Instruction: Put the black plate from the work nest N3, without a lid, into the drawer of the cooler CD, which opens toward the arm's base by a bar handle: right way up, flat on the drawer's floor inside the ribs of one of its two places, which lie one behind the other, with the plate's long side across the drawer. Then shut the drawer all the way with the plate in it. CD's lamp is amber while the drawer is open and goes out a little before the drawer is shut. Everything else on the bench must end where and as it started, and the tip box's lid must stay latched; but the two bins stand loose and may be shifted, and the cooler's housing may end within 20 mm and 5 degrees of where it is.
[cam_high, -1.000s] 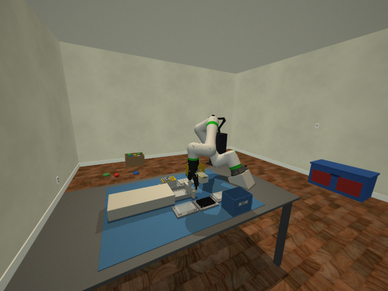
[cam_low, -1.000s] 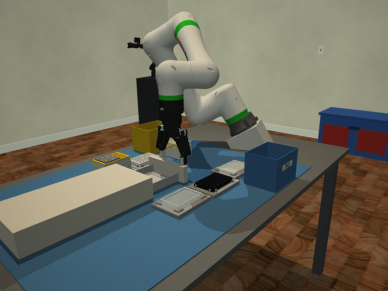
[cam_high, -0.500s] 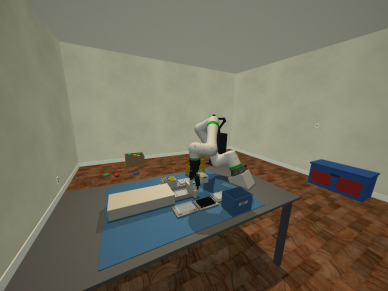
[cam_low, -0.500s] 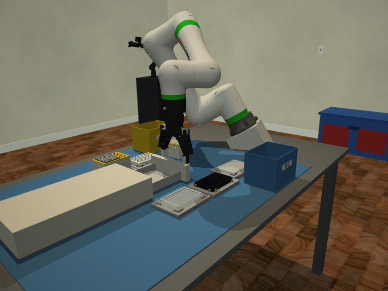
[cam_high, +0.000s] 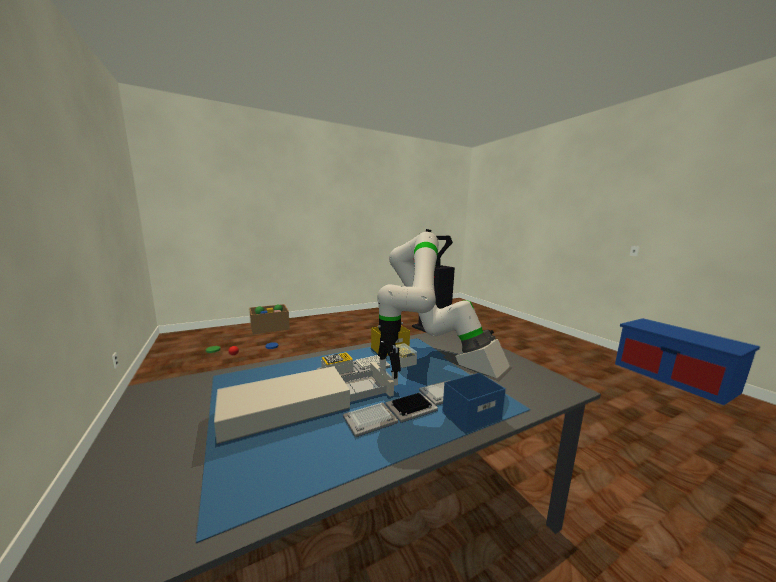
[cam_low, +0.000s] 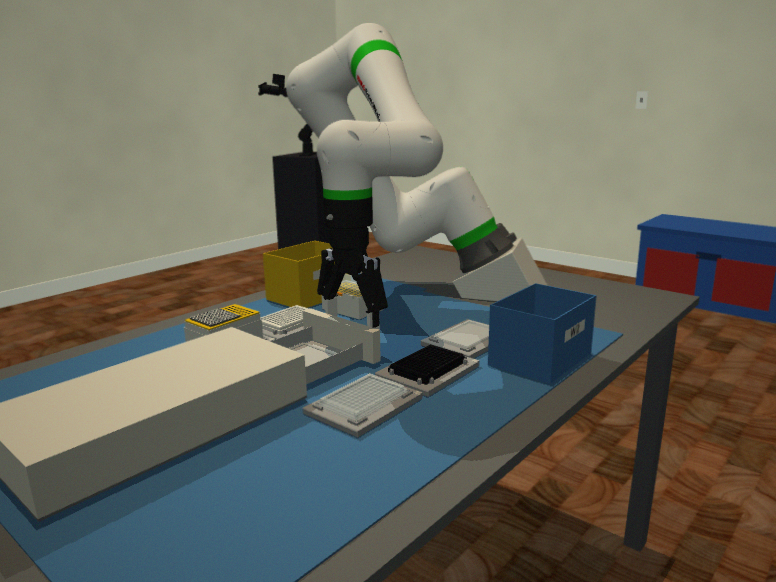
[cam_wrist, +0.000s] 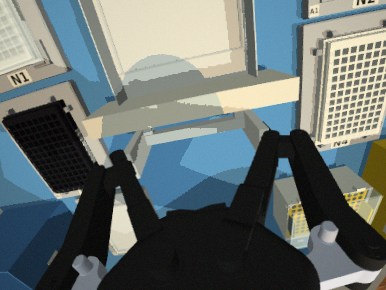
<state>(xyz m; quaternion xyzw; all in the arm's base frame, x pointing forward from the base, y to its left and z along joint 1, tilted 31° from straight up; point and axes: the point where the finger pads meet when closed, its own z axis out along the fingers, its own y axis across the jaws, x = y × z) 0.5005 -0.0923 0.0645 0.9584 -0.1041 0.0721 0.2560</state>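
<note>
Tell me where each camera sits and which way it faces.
Top: high in a room corner, looking down over the bench; whole arm shows.
Exterior: low beside the bench, facing the arm and gripper past the cooler.
Wrist: behind the gripper, looking down at the bar handle it grips.
All share the black plate.

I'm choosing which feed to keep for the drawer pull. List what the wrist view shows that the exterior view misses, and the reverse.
Wrist only: the readable nest label N1 and a straight-down look at the drawer's floor.
Exterior only: the whole arm, the cooler housing and the whole blue bin.
Both: the gripper shut on the bar handle of the open drawer, and the black plate in its nest.
</note>
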